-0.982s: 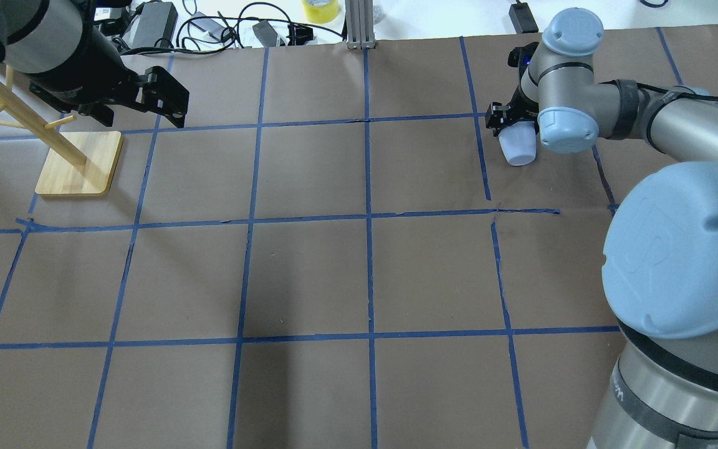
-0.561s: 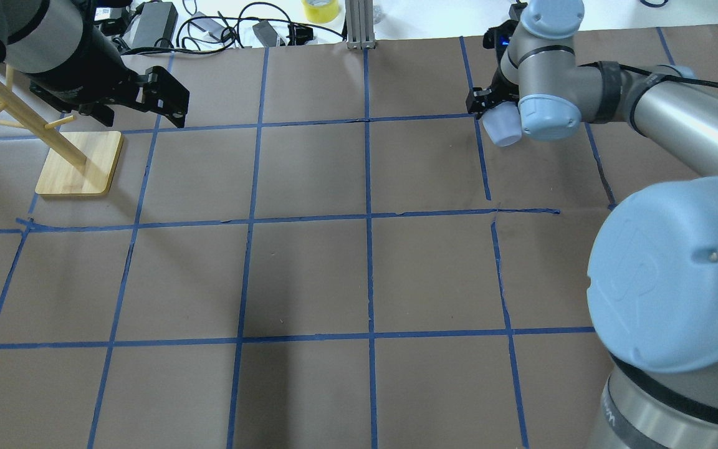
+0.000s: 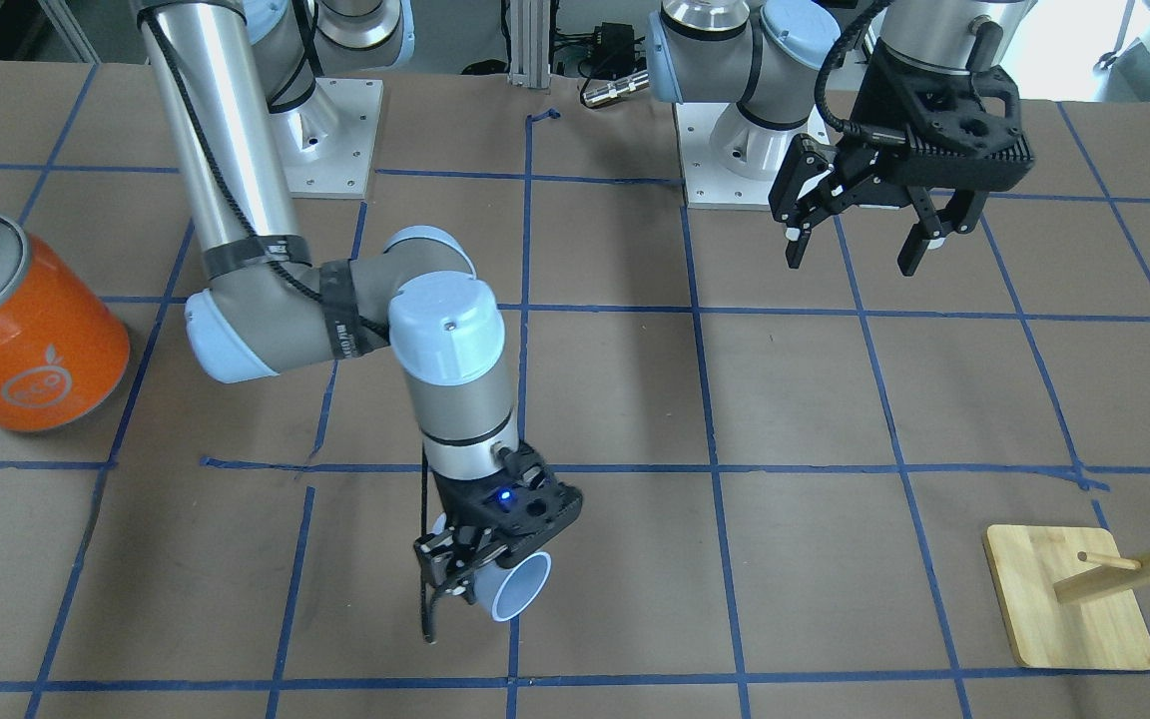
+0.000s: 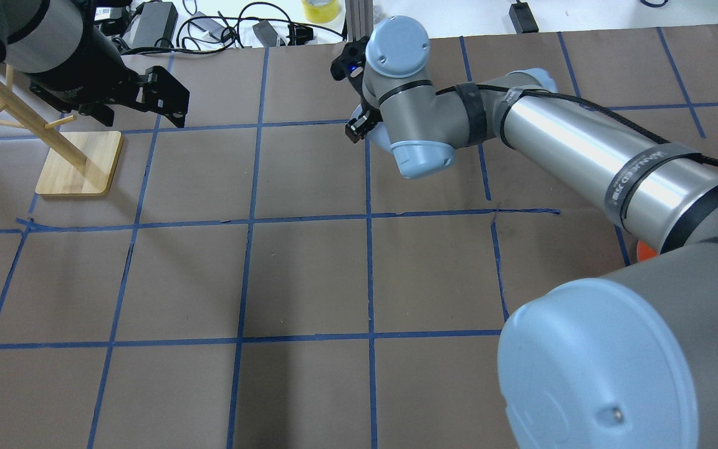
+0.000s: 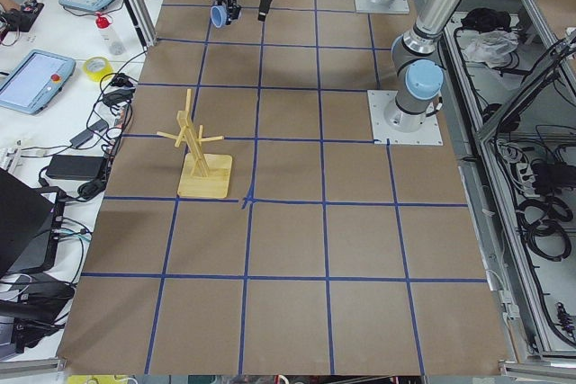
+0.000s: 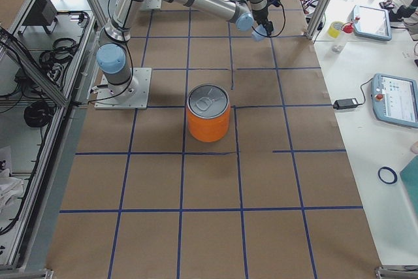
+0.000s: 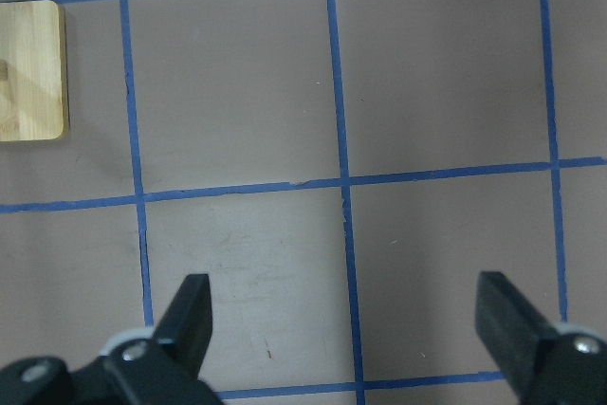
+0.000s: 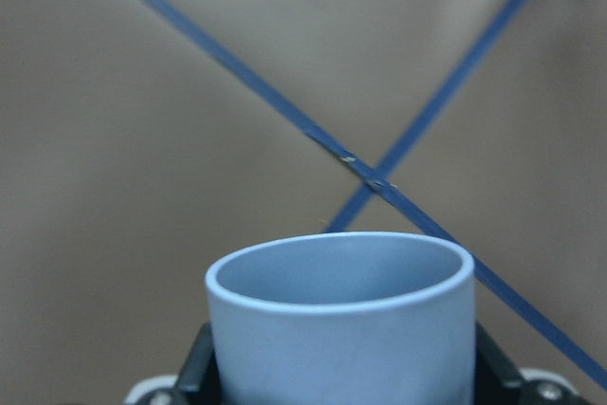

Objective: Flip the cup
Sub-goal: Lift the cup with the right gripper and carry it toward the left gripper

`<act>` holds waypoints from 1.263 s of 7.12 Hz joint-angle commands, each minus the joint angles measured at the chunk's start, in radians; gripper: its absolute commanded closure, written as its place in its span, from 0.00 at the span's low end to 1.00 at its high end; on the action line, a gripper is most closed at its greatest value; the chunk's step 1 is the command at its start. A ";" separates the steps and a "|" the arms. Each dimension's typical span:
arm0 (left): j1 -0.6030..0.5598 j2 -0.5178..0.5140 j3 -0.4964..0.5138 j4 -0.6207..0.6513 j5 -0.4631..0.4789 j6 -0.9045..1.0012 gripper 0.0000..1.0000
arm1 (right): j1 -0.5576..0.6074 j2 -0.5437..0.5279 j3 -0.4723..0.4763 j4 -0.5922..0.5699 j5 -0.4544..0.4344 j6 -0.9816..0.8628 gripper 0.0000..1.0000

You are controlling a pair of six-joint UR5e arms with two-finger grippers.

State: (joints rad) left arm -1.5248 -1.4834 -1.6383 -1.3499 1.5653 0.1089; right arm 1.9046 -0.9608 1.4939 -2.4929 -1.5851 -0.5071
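The brown worktop point(image 3: 785, 399), which blue tape is dividing into squares, is carrying two loose things. A big orange can point(image 3: 21, 330) is standing toward the worktop's edge on the robot's right. A wooden peg stand point(image 3: 1069, 599) is standing near the edge opposite the robot, on its left side.

The left gripper point(image 3: 852, 258) is hanging above the worktop about halfway between the robot's edge and the opposite one. Its fingers are spreading wide apart and it is gripping nothing.

The right gripper point(image 3: 470, 569) is reaching out toward the middle of the edge opposite the robot. Its fingers are pressing on the two sides of the cup point(image 3: 520, 597). The cup is lying almost sideways in the grip, its open mouth facing away from the wrist. It seems to be hanging clear of the worktop, but I am not fully sure.
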 commanded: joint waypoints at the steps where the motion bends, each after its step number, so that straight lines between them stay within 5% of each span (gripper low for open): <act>1: 0.000 0.000 0.000 0.000 -0.001 0.000 0.00 | 0.117 0.020 0.006 -0.004 -0.001 -0.308 0.71; 4: 0.000 0.000 0.000 0.000 0.001 0.000 0.00 | 0.160 0.036 0.014 -0.040 0.005 -0.668 0.72; 9: 0.000 0.000 0.000 -0.002 0.001 0.000 0.00 | 0.162 0.054 0.062 -0.030 0.031 -0.679 0.61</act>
State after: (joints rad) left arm -1.5248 -1.4834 -1.6383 -1.3510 1.5662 0.1089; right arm 2.0660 -0.9178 1.5514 -2.5236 -1.5611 -1.1872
